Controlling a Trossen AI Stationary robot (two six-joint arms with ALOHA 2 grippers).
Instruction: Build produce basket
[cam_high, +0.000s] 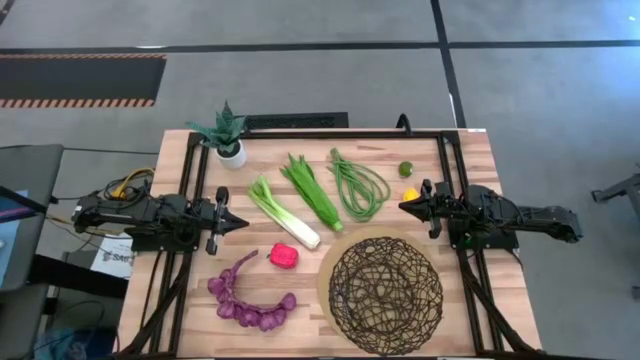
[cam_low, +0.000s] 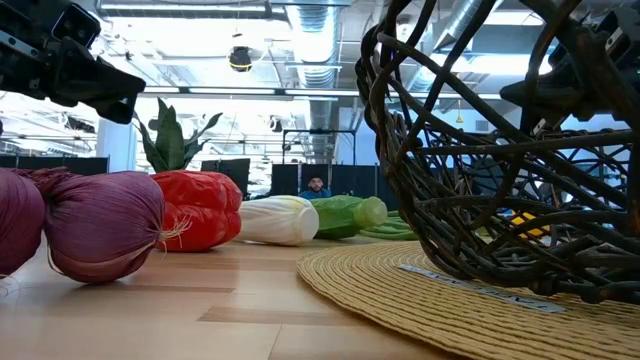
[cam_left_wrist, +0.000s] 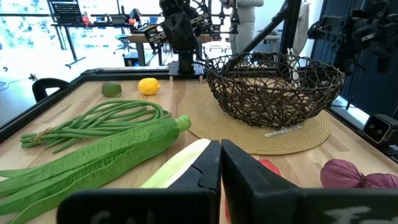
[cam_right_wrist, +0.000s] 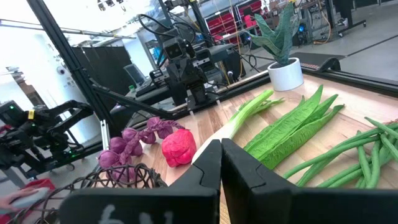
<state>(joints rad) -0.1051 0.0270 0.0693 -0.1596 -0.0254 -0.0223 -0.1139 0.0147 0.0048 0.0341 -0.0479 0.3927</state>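
The dark wire basket (cam_high: 385, 295) stands on a round straw mat (cam_high: 328, 262) at the table's near right. The other produce lies flat on the wood. The purple onion string (cam_high: 250, 302) is at the near left, with the red pepper (cam_high: 283, 256) beside it. The leek (cam_high: 283, 212), the green leafy stalk (cam_high: 312, 190) and the looped beans (cam_high: 358, 185) lie mid-table. The lime (cam_high: 406, 169) and the lemon (cam_high: 410, 194) are near the right arm. My left gripper (cam_high: 240, 222) is shut and hovers at the left edge. My right gripper (cam_high: 405, 205) is shut beside the lemon. Neither holds anything.
A spiky potted plant (cam_high: 228, 135) in a white pot stands at the far left corner. A black frame rail (cam_high: 445, 190) runs along the table's edges. Bare wood shows between the onions and the mat.
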